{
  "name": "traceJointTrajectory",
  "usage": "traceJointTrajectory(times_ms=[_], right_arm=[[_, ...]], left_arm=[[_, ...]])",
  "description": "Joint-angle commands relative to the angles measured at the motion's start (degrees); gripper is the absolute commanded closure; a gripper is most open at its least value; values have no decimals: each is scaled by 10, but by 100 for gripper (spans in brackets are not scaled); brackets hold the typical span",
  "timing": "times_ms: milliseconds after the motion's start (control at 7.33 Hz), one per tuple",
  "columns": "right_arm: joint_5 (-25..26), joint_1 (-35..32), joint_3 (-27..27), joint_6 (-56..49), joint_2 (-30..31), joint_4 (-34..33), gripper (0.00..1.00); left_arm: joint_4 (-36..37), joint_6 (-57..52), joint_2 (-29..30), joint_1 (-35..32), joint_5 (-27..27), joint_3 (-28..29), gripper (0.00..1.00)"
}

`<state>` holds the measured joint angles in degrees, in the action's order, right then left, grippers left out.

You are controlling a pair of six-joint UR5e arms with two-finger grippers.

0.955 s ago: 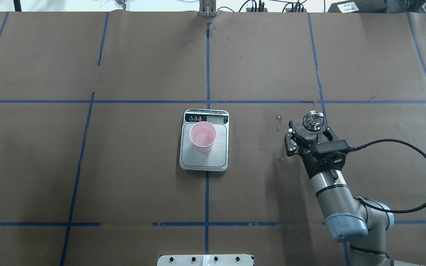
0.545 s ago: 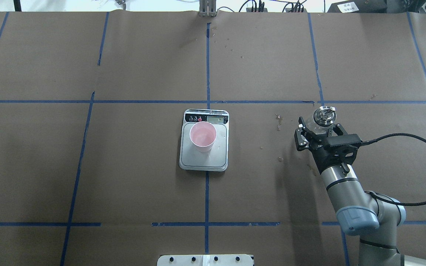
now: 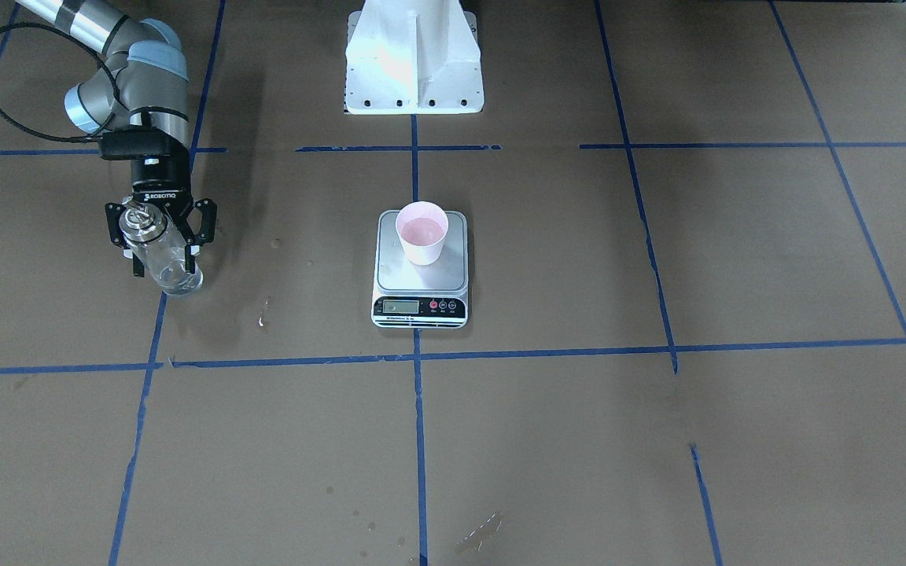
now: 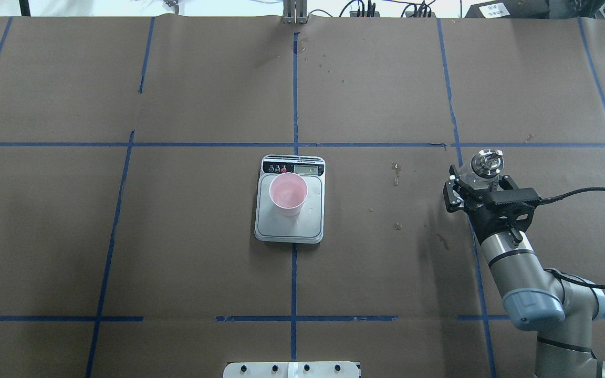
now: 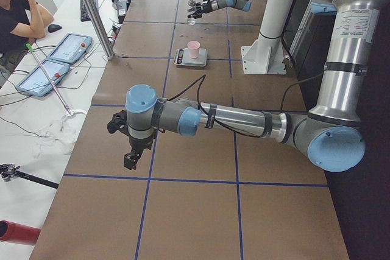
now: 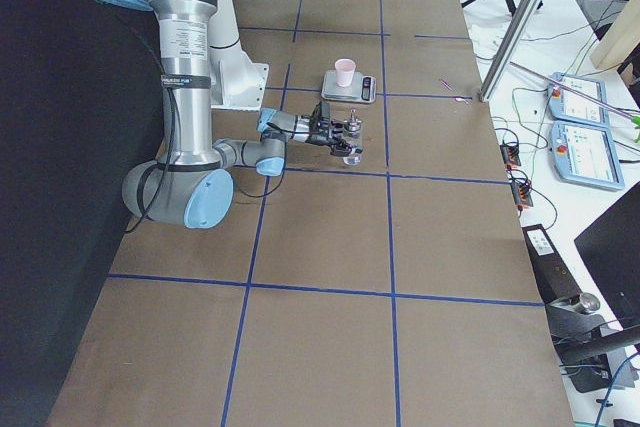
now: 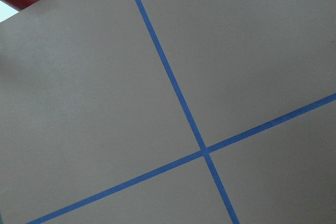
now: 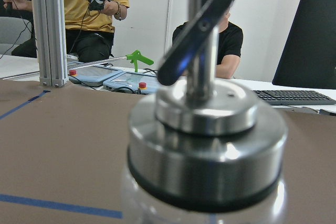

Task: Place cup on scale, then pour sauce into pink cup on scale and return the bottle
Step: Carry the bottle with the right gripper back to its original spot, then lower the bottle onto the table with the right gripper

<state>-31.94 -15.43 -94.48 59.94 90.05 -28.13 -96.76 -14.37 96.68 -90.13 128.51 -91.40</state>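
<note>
- The right gripper [image 4: 481, 181] clamps the bottle [image 4: 486, 162] upright, we judge against spilling, at 3 o'clock from the scale [image 4: 313, 227].
- The cup [image 4: 288, 195] sits on the scale for weighing.
- Left gripper [image 5: 130, 158]: open and empty.

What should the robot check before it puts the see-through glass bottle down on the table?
1. Clear glass bottle with metal spout upright: ok.
2. Right gripper shut on bottle: ok.
3. Bottle's base touching brown paper table: cannot tell.
4. Small pink cup standing on flat silver square scale: ok.
5. Left gripper far away from bottle: ok.
</note>
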Motion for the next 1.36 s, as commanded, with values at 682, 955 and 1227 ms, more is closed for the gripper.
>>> traceJointTrajectory(times_ms=[682, 955, 1227], right_arm=[[-77, -17, -3, 33, 26, 0, 100], [-79, -17, -20, 40, 31, 0, 100], [-80, -17, -27, 55, 37, 0, 100]], left_arm=[[0, 0, -1, 0, -1, 1, 0], [0, 0, 0, 0, -1, 3, 0], [-1, 0, 1, 0, -1, 6, 0]])
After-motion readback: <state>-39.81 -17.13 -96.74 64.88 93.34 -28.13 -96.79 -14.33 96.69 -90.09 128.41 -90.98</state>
